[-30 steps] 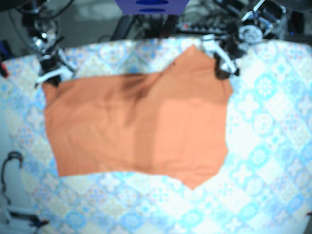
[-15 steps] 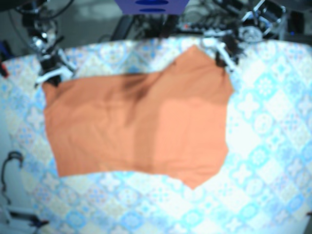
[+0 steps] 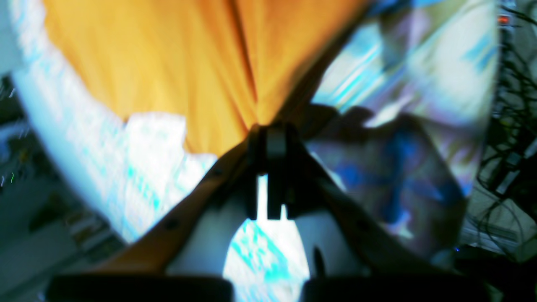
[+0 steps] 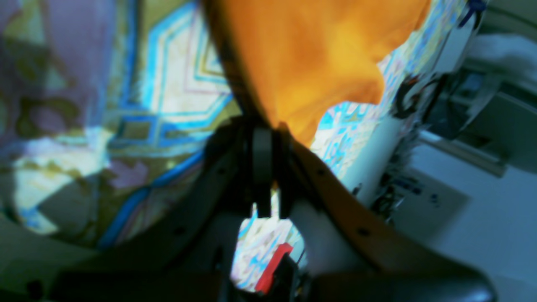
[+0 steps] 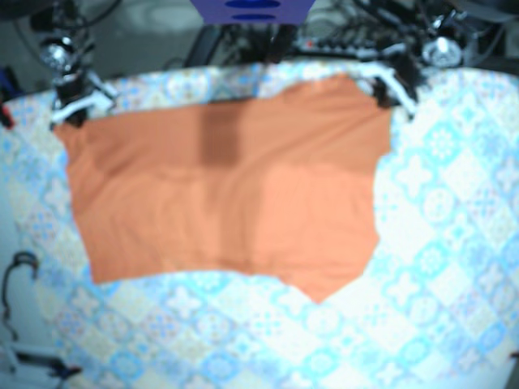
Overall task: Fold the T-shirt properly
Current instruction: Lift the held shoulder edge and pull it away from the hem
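Observation:
An orange T-shirt (image 5: 227,186) lies spread across the patterned tablecloth (image 5: 454,243) in the base view. My left gripper (image 5: 388,91) is shut on the shirt's far right corner. In the left wrist view the orange cloth (image 3: 176,67) runs into the closed left gripper (image 3: 270,134). My right gripper (image 5: 71,109) is shut on the far left corner. The right wrist view shows the shirt (image 4: 310,58) pinched in the closed right gripper (image 4: 268,138). The shirt's far edge is pulled taut between the two grippers. A pointed flap (image 5: 320,288) sticks out at the near edge.
Cables and equipment (image 5: 340,36) crowd the far side behind the table. A blue object (image 5: 251,10) sits at the top centre. A cable loop (image 5: 20,267) hangs off the table's left edge. Bare cloth shows along the near and right sides.
Both grippers have moved toward the table's far side, outward and apart, pulling the shirt's far edge straighter. The peak at the far right has flattened.

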You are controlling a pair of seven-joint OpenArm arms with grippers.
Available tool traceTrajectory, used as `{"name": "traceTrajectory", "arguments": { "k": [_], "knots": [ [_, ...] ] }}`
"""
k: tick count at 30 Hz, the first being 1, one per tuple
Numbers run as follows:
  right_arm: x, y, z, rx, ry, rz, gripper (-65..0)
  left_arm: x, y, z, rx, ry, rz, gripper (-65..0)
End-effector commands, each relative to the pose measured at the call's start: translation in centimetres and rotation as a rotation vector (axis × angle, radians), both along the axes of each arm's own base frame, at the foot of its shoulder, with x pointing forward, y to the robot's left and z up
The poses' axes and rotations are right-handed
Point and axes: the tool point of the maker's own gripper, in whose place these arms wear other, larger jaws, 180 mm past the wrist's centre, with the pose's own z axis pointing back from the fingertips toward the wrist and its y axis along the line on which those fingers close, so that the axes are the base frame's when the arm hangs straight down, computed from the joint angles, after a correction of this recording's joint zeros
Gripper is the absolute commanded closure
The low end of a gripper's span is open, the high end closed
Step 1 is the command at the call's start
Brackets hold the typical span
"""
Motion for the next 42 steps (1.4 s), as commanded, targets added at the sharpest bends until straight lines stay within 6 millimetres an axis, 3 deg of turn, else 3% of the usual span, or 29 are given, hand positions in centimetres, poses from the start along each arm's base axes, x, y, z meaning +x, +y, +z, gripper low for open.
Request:
{"name": "traceTrajectory", "arguments": {
  "k": [1,10,17,28,36,42],
  "knots": [
    [-1.1,-1.3,0.0,-0.026,0.040,-0.022,0.0,0.4,0.8,0.8,0.006,-0.020,0.009,0.0],
    [-2.4,-1.3,1.5,-0.019,0.019,-0.015,0.0,-0.7,0.3,2.2,-0.049,0.006,0.015,0.0],
    [-3.6,-1.3,2.6,-0.022,0.017,-0.011,0.0,-1.8,1.2,2.3,-0.036,0.024,0.038,0.0],
    [-5.1,-0.7,2.9,-0.015,0.036,0.006,0.0,-5.5,1.1,1.5,-0.038,0.107,0.039,0.0],
    [-5.8,-0.5,2.9,-0.013,0.047,0.010,0.0,-5.8,1.1,1.4,-0.037,0.113,0.039,0.0],
    [-4.2,-1.4,4.6,-0.031,-0.012,-0.005,0.0,-4.6,1.8,1.9,-0.038,0.087,0.070,0.0]
  ]
}}
